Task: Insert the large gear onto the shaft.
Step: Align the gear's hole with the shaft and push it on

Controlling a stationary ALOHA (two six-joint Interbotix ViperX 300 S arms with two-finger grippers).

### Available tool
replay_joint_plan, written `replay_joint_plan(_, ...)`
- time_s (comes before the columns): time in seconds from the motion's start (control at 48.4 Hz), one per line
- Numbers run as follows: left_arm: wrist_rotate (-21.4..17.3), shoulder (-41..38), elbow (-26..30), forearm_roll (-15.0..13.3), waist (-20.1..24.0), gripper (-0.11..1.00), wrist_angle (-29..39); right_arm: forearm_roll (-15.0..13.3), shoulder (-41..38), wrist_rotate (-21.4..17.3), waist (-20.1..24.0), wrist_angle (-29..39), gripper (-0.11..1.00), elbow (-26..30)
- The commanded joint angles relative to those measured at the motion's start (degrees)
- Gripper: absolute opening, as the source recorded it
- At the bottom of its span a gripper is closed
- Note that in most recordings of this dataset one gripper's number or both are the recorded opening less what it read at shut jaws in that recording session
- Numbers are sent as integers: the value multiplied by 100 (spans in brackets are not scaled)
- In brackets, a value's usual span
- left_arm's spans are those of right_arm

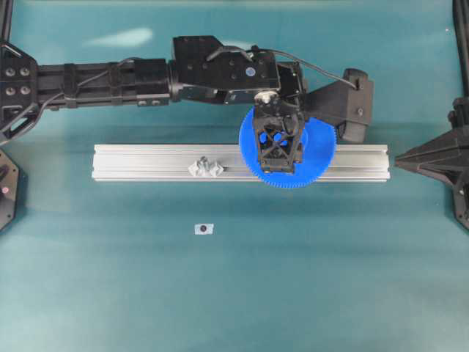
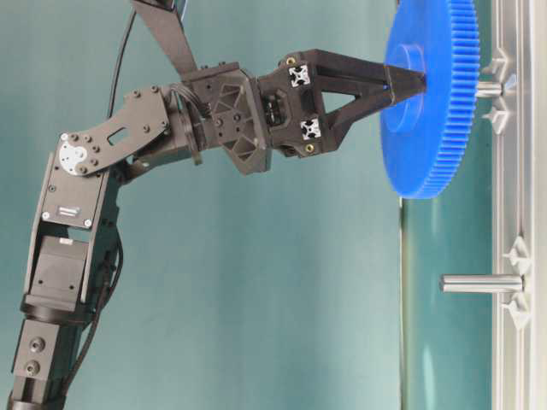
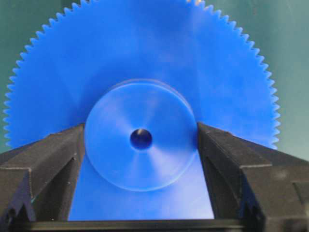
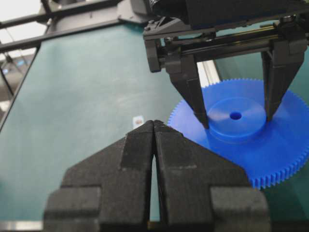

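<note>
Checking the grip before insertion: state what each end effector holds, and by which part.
The left end effector holds the blue gear by its raised round hub. The right end effector is shut and holds nothing.

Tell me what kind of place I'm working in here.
Probably a lab robot test bench: a teal table bearing an aluminium rail with shaft fixtures, and two arms. The left end effector holds a large blue gear by its hub.

Bright, even light from above; a pale glare patch sits on the tabletop [image 1: 117, 37] near the far edge. Shadows stay soft. The left wrist view is slightly blurred up close.
</note>
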State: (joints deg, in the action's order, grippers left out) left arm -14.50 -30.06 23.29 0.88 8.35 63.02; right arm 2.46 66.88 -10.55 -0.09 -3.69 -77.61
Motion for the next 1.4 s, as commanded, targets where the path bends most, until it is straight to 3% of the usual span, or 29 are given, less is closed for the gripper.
replay_joint_plan(0.0, -26, 141, 229, 44, 176, 76, 18, 0, -44, -70, -9, -26, 5, 62)
replay_joint_plan(0.289, 18, 105, 229, 44, 158, 77, 88, -9, -44, -70, -9, -26, 5, 62)
replay_joint_plan(0.454, 0, 105, 237, 44, 114, 89, 44, -9, -44, -70, -9, -26, 5, 70)
replay_joint_plan(0.888, 9, 114, 255, 44, 35, 89, 97, -9, -44, -79, -9, -26, 5, 79)
replay_joint_plan(1.384, 44, 88, 650, 35, -211, 89, 431, 0, -35, -79, -9, -26, 5, 79)
